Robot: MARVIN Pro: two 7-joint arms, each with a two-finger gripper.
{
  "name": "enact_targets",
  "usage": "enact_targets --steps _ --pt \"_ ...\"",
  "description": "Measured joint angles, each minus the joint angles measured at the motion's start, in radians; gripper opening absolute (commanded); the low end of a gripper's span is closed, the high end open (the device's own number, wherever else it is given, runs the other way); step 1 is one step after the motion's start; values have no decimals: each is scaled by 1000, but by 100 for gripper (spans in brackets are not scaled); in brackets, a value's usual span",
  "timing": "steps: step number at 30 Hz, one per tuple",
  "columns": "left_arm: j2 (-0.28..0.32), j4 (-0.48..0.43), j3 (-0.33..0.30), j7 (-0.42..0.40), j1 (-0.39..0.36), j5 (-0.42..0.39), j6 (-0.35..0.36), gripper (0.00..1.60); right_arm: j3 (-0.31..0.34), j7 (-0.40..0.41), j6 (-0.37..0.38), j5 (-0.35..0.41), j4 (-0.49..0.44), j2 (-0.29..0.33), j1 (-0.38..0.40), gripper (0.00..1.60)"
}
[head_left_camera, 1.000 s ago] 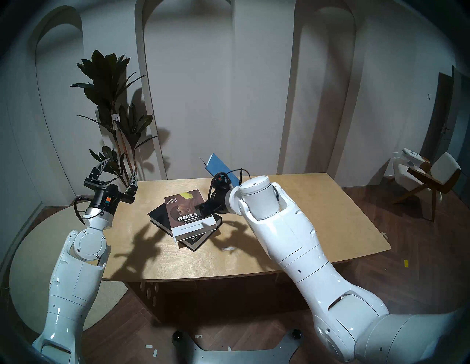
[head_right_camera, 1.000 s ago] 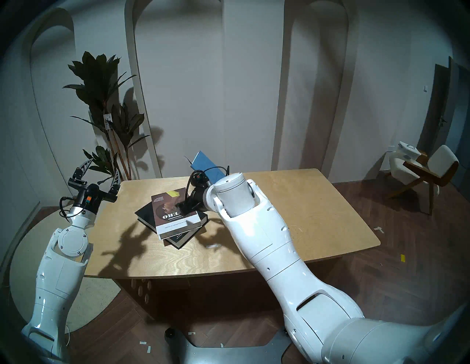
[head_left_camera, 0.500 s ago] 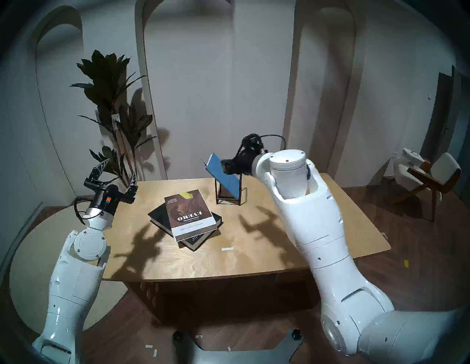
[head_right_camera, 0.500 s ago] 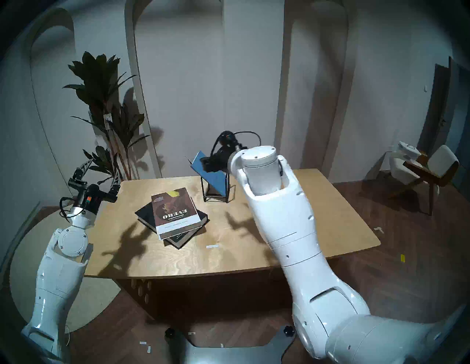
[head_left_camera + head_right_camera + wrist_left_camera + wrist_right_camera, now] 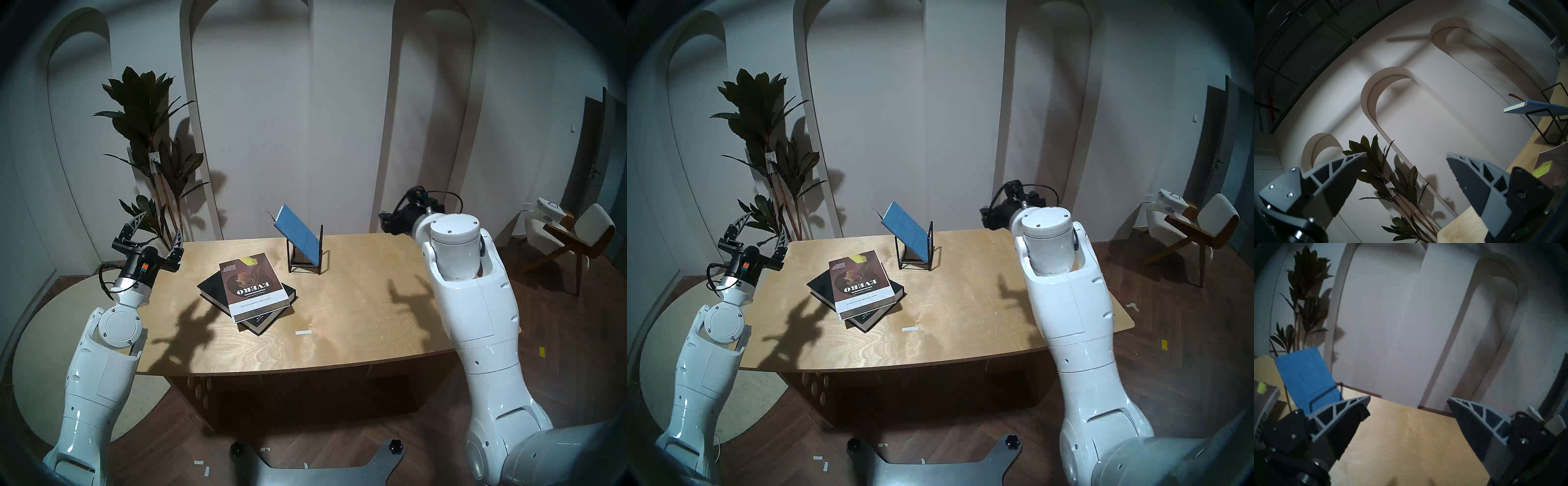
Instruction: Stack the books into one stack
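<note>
A brown book (image 5: 252, 285) lies on a thick black book (image 5: 211, 288) at the table's middle-left, skewed across it. A thin blue book (image 5: 298, 231) leans tilted in a black wire rack (image 5: 305, 268) behind them. It also shows in the right wrist view (image 5: 1306, 377) and the left wrist view (image 5: 1532, 109). My left gripper (image 5: 162, 221) is open and empty, raised over the table's far-left corner. My right gripper (image 5: 1408, 398) is open and empty, raised over the table's far right, well right of the rack; in the head view (image 5: 385, 220) the wrist mostly hides it.
A wooden table (image 5: 356, 315) bears the books. A small white tape strip (image 5: 303, 332) lies on it right of the stack. A tall potted plant (image 5: 152, 142) stands behind the left corner. A chair (image 5: 576, 237) stands at the far right by the wall.
My right gripper has left the brown book, risen past the blue book and swung to the table's far right. The left arm and all the books have stayed still.
</note>
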Motion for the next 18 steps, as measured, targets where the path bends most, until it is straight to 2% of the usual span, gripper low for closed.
enact_targets --steps 8,18 --pt "0 0 0 0 0 1 -1 160 41 -70 -48 -73 63 65 -101 160" --pt "0 0 0 1 0 2 -1 160 -25 -169 -192 -151 -26 94 -186 160"
